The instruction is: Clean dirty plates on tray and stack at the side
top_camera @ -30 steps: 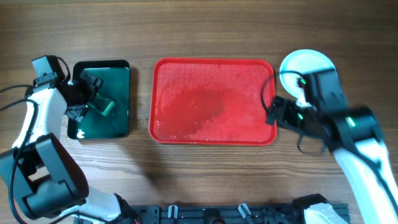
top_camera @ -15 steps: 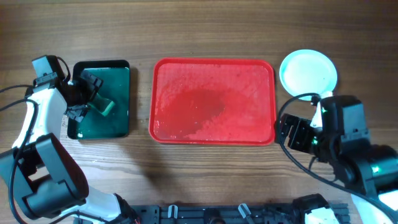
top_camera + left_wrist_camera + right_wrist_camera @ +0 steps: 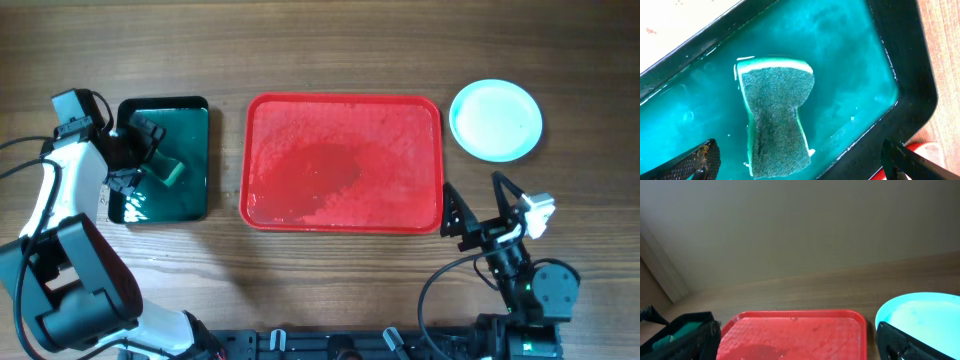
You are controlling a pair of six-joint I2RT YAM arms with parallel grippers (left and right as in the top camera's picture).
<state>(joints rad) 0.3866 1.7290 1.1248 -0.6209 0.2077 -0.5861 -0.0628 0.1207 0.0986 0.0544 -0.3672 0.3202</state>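
The left fingers (image 3: 702, 160) stand spread wide over the dark green tray with a black rim (image 3: 900, 60). They grip nothing. The green scouring sponge (image 3: 777, 120) lies released between them in shallow teal water, near the left edge of the wooden worktop (image 3: 300, 40). The right fingers (image 3: 900, 342) are likewise parted and empty, with their arm folded low at the near right corner.

The large red rectangular plastic tray (image 3: 345, 98) sits mid-worktop with no plate on it, only a wet sheen. A round pale aqua plate (image 3: 496, 120) rests just beside its right rim, toward the far right corner. Whether other plates lie beneath it cannot be told from above.

The task looks essentially finished, and the step in hand is the right arm's retreat. Doing it well means keeping the fingers parted and drawing back low and straight, well apart from the plate so nothing nudges it.

A second ago the right arm reached over that plate and hid part of it. It has since pulled back toward the near edge, leaving the plate fully uncovered. The left arm, sponge and both trays have not shifted.
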